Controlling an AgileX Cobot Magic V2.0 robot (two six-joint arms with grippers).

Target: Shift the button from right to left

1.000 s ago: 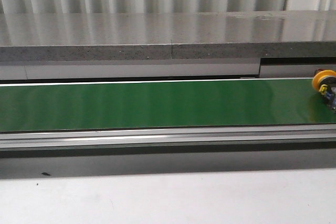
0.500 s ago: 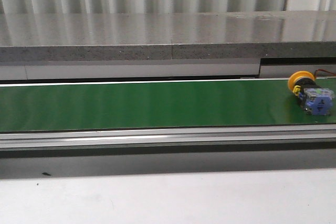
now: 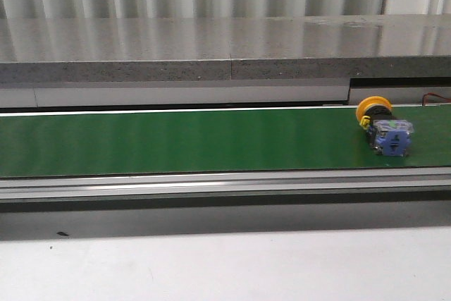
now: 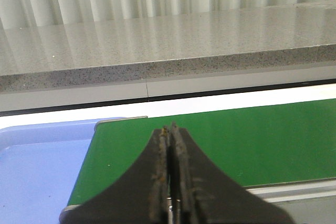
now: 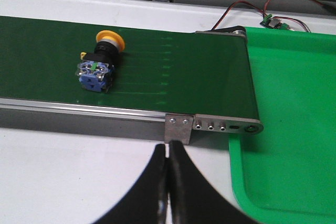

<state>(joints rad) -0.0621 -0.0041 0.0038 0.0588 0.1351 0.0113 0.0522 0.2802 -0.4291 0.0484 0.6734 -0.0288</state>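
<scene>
The button lies on its side on the green conveyor belt near its right end, yellow cap toward the back, bluish contact block toward the front. It also shows in the right wrist view. My right gripper is shut and empty, over the white table in front of the belt's right end, well apart from the button. My left gripper is shut and empty, over the belt's left end. Neither gripper shows in the front view.
A blue tray sits at the belt's left end. A green tray sits at the belt's right end, with red and black wires behind it. A grey stone ledge runs behind the belt. A metal rail edges the belt's front.
The button has travelled leftward along the belt from the right edge of the front view. It now shows whole.
</scene>
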